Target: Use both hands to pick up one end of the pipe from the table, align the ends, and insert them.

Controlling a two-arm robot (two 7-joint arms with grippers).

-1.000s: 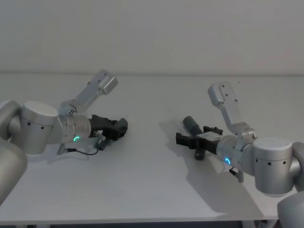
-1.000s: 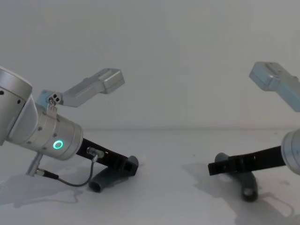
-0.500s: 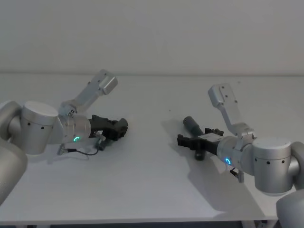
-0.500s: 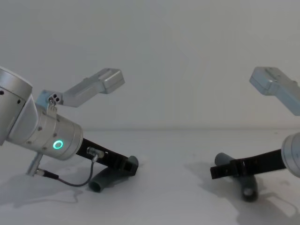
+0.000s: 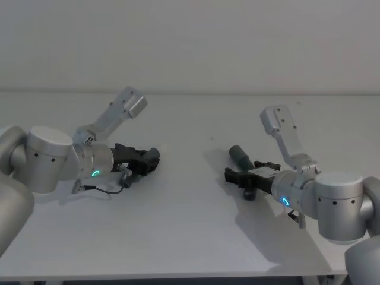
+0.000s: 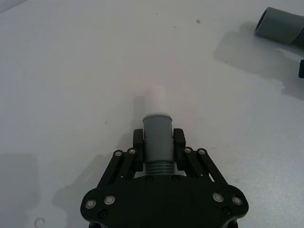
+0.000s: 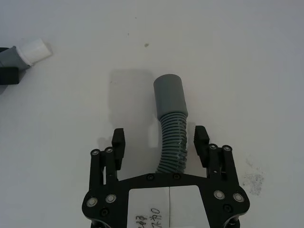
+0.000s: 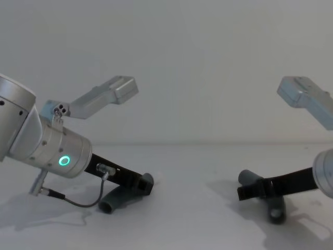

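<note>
the pipe (image 5: 240, 155) lies as two pieces, left and right on the table (image 5: 190, 225). left gripper (image 6: 158, 138) is clamped on the pale-tipped piece (image 6: 156, 128), seemingly not lifted. right gripper (image 7: 160, 137) straddles the ribbed piece (image 7: 172, 118), jaws wide, holding nothing. next: close right, lift both, align ends.

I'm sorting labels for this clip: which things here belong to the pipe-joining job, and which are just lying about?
Job:
- left gripper, shut on the pale-tipped piece
- right gripper, open astride the ribbed piece
- table

Lying about:
- smudge and speck on the table
- cable at the left wrist
</note>
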